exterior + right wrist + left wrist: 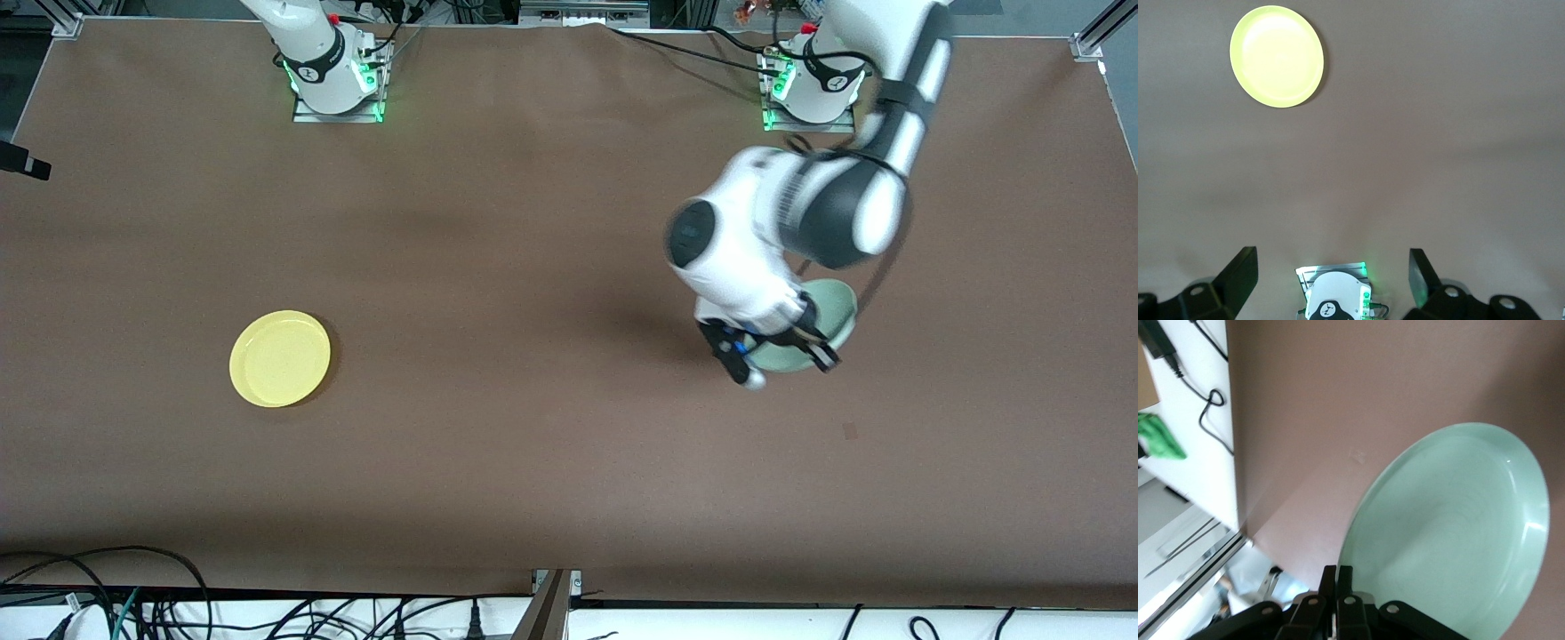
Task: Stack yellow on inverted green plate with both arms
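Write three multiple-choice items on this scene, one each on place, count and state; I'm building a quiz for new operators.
1. Where does the yellow plate lie?
A. toward the right arm's end of the table
B. under the green plate
C. in the right tool

2. How many plates show?
A. one
B. two
C. three

3. How is the green plate?
A. flat on the table
B. gripped at its rim and tilted
C. stacked on the yellow plate

Answers:
1 A, it rests alone on the table at that end.
2 B, one yellow, one green.
3 B, the left tool pinches its rim; the right tool is open and waits.

Even overhead light, soft shadows — left arm (782, 231) motion-blurred, yellow plate (1277, 56) glaring.
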Motion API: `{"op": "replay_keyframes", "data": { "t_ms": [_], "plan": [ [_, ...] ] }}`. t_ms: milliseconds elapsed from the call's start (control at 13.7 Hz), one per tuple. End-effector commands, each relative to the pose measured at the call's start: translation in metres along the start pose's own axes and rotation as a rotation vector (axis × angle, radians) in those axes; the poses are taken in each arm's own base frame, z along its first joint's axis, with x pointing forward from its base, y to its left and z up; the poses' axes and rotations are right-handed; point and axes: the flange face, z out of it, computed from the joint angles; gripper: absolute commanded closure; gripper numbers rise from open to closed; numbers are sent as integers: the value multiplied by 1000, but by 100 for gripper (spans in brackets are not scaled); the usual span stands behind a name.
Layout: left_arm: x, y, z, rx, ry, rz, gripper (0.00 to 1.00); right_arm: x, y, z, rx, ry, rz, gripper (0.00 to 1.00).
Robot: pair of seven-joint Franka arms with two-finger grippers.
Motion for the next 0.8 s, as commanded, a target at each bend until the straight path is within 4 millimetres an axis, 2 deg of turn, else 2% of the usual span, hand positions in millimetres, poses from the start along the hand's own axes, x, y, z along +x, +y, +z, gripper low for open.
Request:
{"op": "replay_keyframes", "data": {
  "t_ms": [0, 73, 220, 366, 512, 659, 732],
  "plan": [
    [26, 43, -15, 145, -111, -119, 100, 0, -5, -4, 14, 4, -22, 0],
    [32, 60, -21, 187, -131, -185, 100, 0, -9, -4, 11, 5, -31, 0],
    [42, 80, -22, 222, -138, -318, 100, 1, -14, -8, 2, 15, -41, 0],
    [58, 113, -22, 317, -155, -423, 100, 3, -19, -8, -1, 18, -49, 0],
    [70, 137, -23, 355, -127, -574, 100, 14, -30, 4, -9, -8, -65, 0],
    [82, 162, -22, 387, -97, -671, 100, 28, -28, 10, -7, 29, -64, 0],
    [87, 172, -18, 397, -87, -710, 100, 38, -29, 22, -12, 9, -65, 0]
  ]
}}
